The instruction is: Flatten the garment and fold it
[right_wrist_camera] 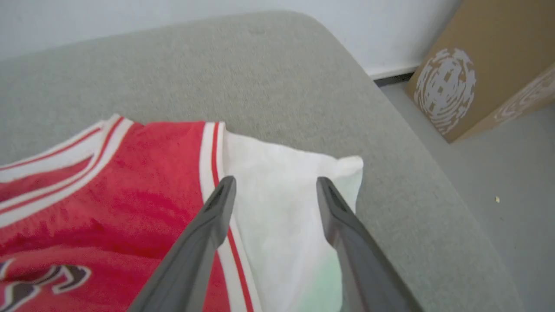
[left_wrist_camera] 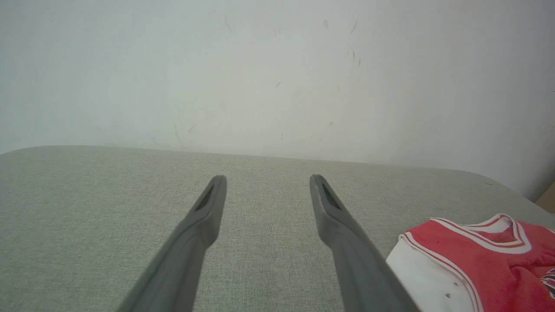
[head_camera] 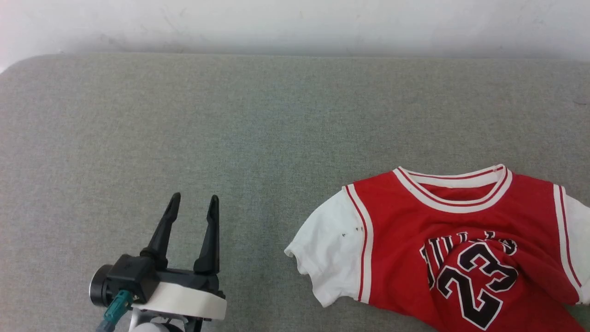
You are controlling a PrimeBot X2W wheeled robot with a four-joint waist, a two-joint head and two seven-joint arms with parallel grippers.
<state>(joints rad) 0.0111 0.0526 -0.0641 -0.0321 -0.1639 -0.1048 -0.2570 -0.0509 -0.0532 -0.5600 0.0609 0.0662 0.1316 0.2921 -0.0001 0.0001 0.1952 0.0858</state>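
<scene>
Garment [head_camera: 401, 240] is laid front-up on the grey padded surface [head_camera: 230, 138], the largest item in frame, backed by a white wall [head_camera: 295, 23]. In the head view the jersey is placed at 4 o'clock and is cut by the frame edges at 3 and 6 o'clock. One cardboard box [right_wrist_camera: 477, 65] is seen on the floor [right_wrist_camera: 511, 182] at 2 o'clock in the right wrist view.

The flattening step is judged to be in hand: the chest around the "23" is bunched and nothing is folded yet.

Left gripper [head_camera: 194, 197] is held at 7 o'clock in the head view, fingers spread, nothing held, bare surface beneath, well apart from the garment. Right gripper [right_wrist_camera: 275, 180] is seen spread wide over the white sleeve [right_wrist_camera: 299, 169], nothing pinched. There is no contact with the cloth.

The next move is judged to call for a pinch on that sleeve edge. The left gripper would be brought across toward 3 o'clock to the other sleeve [head_camera: 322, 249], then both pulled apart.

Count: one garment, two sleeves, two grippers, four fingers, one box.
</scene>
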